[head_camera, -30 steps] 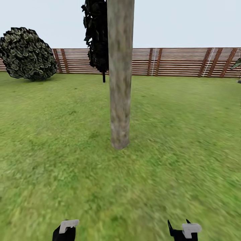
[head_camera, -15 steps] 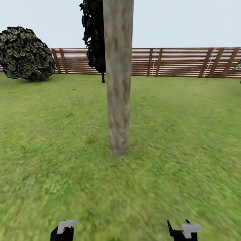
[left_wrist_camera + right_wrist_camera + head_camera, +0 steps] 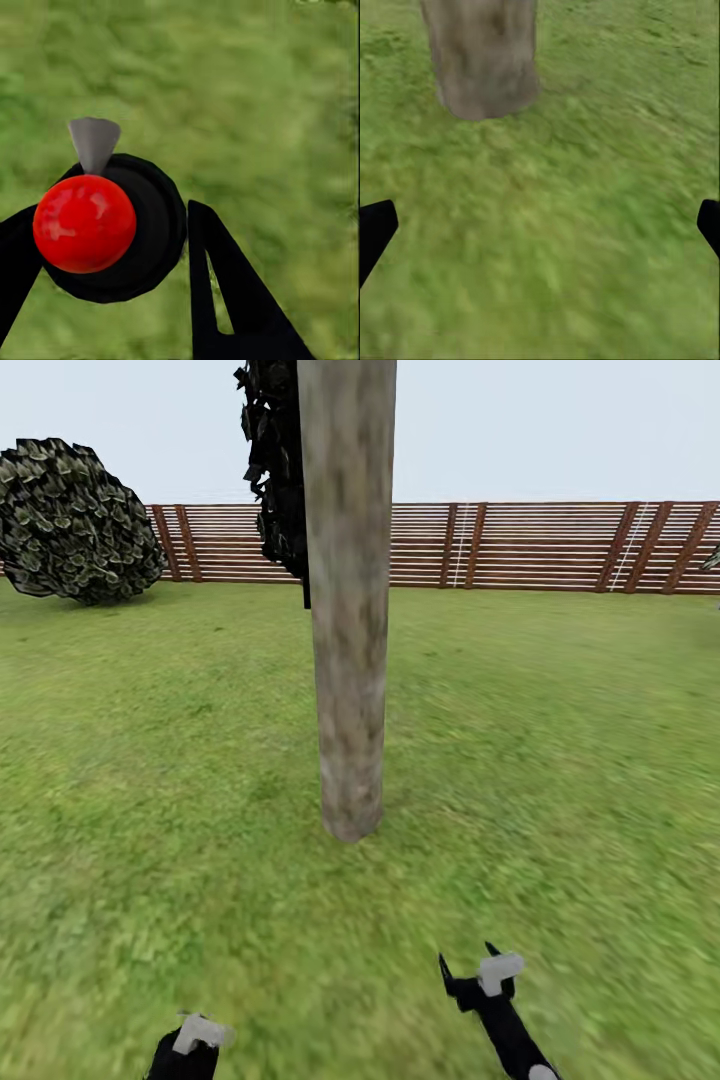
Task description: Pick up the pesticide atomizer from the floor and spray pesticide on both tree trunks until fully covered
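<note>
A thick mottled grey-brown tree trunk [image 3: 348, 660] stands upright on the lawn straight ahead, its base [image 3: 484, 67] also seen in the right wrist view. The pesticide atomizer [image 3: 150, 225] is a black round body with a red cap and a grey nozzle, and my left gripper [image 3: 105, 225] is shut on it. In the head view the left gripper [image 3: 188, 1048] sits low at the picture's bottom edge. My right gripper [image 3: 466, 958] is open and empty, held over the grass short of the trunk, with its fingers wide apart [image 3: 546, 217].
A round dark bush [image 3: 75, 520] stands at the back left. A reddish-brown slat fence [image 3: 540, 545] closes off the far side. Dark foliage [image 3: 275, 470] hangs just behind the trunk. Green lawn [image 3: 560, 760] spreads all around.
The view has drawn closer to the trunk. My right arm has lifted and reached forward toward it. The left gripper stays low, still holding the atomizer.
</note>
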### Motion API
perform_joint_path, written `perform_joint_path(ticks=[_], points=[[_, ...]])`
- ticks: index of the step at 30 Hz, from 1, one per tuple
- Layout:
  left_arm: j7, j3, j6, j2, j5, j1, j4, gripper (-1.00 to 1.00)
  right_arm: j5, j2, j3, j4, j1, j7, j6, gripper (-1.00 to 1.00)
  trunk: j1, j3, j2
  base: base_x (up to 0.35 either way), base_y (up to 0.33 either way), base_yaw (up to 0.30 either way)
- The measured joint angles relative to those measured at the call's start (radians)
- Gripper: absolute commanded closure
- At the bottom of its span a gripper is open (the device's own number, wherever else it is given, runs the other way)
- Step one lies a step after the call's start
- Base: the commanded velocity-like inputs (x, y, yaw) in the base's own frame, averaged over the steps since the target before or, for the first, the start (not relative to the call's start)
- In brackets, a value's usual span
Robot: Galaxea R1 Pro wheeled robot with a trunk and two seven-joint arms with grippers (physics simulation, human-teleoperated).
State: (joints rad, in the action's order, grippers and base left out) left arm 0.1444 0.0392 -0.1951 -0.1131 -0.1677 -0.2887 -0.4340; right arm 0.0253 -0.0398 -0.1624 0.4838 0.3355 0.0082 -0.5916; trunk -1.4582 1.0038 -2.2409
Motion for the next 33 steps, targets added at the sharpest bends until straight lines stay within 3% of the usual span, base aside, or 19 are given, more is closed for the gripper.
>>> perform_joint_path(ticks=[2,3,4,7,13,16,18,19,22,23,33], points=[[0.118,0.0,0.053,-0.009,-0.07,-0.017,-0.021,1.0,0.022,0.007,-0.097,0.006,0.051,0.001,0.031,-1.0,0.0,0.0,0.0,0.0,0.0,0.0],[0.23,-0.002,0.073,-0.014,-0.124,-0.036,-0.035,1.0,0.046,0.012,-0.179,0.014,0.078,0.001,0.078,-1.0,0.0,0.0,0.0,0.0,0.0,0.0],[0.306,-0.001,0.082,-0.019,-0.159,-0.05,-0.04,1.0,0.058,0.014,-0.227,0.021,0.093,0.001,0.11,-1.0,0.0,0.0,0.0,0.0,0.0,0.0],[0.49,-0.001,0.094,-0.04,-0.23,-0.096,-0.046,1.0,0.076,0.016,-0.31,0.036,0.127,0.03,0.17,-1.0,0.0,0.0,0.0,0.0,0.0,0.0],[0.672,-0.002,0.096,-0.096,-0.305,-0.129,-0.046,1.0,0.084,0.017,-0.34,0.046,0.202,0.328,0.194,-1.0,0.0,0.0,0.0,0.0,0.0,0.0],[0.732,-0.002,0.095,-0.112,-0.338,-0.131,-0.047,1.0,0.088,0.019,-0.345,0.047,0.229,0.422,0.197,-1.0,0.0,0.0,0.0,0.0,0.0,0.0],[0.76,-0.002,0.095,-0.12,-0.368,-0.132,-0.048,1.0,0.105,0.028,-0.353,0.053,0.243,0.465,0.207,-1.0,0.0,0.0,0.0,0.0,0.0,0.0],[0.771,-0.002,0.094,-0.125,-0.392,-0.133,-0.048,1.0,0.128,0.046,-0.356,0.06,0.249,0.48,0.223,-1.0,0.0,0.0,0.0,0.0,0.0,0.0],[0.779,-0.001,0.094,-0.129,-0.431,-0.133,-0.049,1.0,0.16,0.07,-0.358,0.068,0.253,0.491,0.28,-1.0,0.0,0.0,0.0,0.0,0.0,0.0],[0.781,-0.001,0.094,-0.13,-0.45,-0.133,-0.049,1.0,0.168,0.076,-0.359,0.072,0.254,0.494,0.308,1.0,0.0,0.0,0.0,0.0,0.0,0.0],[0.823,-0.012,0.09,-0.12,-0.511,-0.133,-0.05,1.0,0.194,0.081,-0.359,0.076,0.257,0.526,0.343,1.0,0.0,0.0,0.0,0.0,0.0,0.0]])
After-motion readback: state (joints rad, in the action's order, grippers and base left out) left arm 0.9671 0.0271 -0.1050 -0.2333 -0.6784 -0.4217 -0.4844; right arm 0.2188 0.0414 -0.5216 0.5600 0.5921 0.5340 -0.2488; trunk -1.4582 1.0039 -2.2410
